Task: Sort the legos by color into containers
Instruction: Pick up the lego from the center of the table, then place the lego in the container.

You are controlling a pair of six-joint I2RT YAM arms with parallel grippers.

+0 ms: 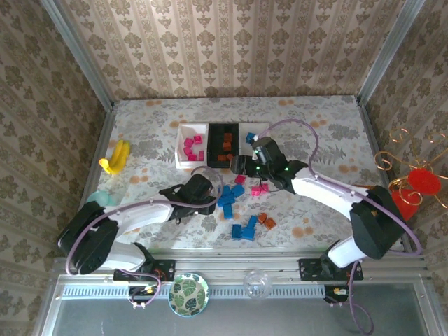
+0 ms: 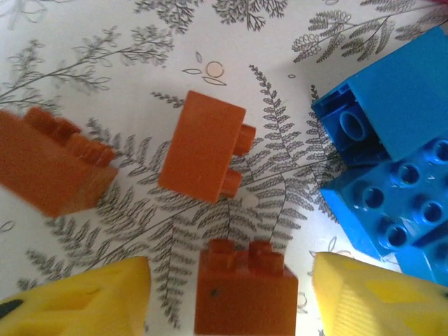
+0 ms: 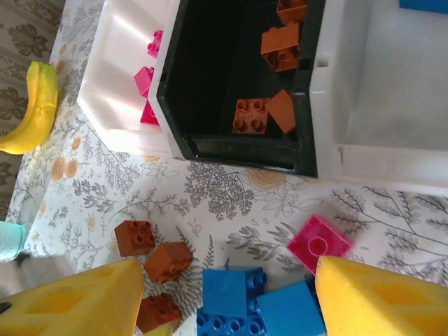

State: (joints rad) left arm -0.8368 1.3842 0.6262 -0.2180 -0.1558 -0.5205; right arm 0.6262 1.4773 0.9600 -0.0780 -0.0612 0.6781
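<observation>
Straddling an orange brick (image 2: 245,301) with fingers (image 2: 84,304) parted and not touching it, the left hand (image 2: 231,283) is risking an off-centre pinch that tips the brick out sideways.

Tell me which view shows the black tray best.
Right wrist: the black tray is close, with orange bricks clear inside. The top view shows it small, the right gripper covering its near corner.
</observation>
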